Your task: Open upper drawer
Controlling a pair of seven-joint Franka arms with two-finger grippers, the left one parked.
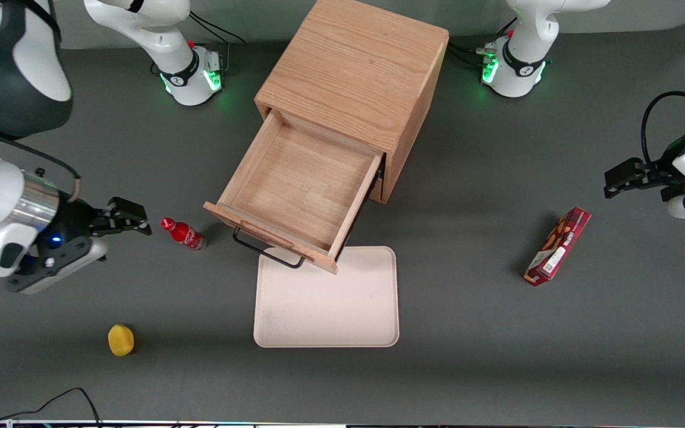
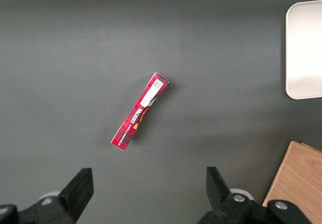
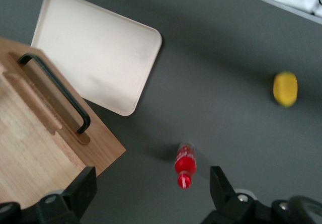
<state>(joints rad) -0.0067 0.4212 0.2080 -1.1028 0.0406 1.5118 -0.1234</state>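
The upper drawer (image 1: 301, 184) of the light oak cabinet (image 1: 354, 71) stands pulled far out, its bare wooden inside showing. Its black wire handle (image 1: 265, 249) hangs over the edge of a white tray. In the right wrist view the drawer front (image 3: 55, 113) and handle (image 3: 60, 90) show beside the tray. My right gripper (image 1: 131, 221) hovers open and holds nothing, well off toward the working arm's end of the table, apart from the drawer. A small red bottle (image 1: 183, 233) lies between the gripper and the drawer. The wide-apart fingers (image 3: 80, 191) frame bare table with the bottle (image 3: 184, 163) just ahead.
A white tray (image 1: 342, 303) lies in front of the drawer, nearer the front camera. A yellow lemon-like object (image 1: 121, 340) sits nearer the camera than the gripper. A red snack box (image 1: 558, 246) lies toward the parked arm's end of the table.
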